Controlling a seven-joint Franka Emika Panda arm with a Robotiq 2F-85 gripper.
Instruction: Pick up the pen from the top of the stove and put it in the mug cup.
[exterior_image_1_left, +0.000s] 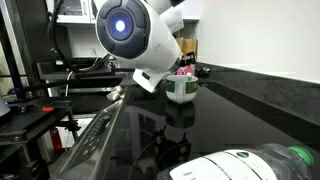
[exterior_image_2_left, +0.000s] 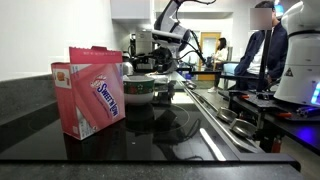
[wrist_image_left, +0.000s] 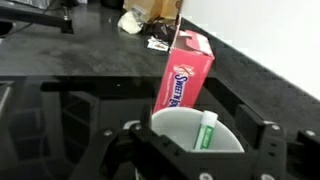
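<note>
Directly below the gripper (wrist_image_left: 198, 150), the pen (wrist_image_left: 205, 130) stands inside the mug (wrist_image_left: 172, 128), its long axis near upright, leaning on the wall toward 3 o'clock from the mug's centre. Jaws sit spread wide at 9 and 3 o'clock, pinching nothing. A pink box (wrist_image_left: 183, 75) rises just beside the mug at 12 o'clock. Release appears done, though the cropped wrist view hides the jaw tips; a straight lift clear looks to be what is left.

"Sweet'N Low" on pink box (exterior_image_2_left: 88, 90)
</note>
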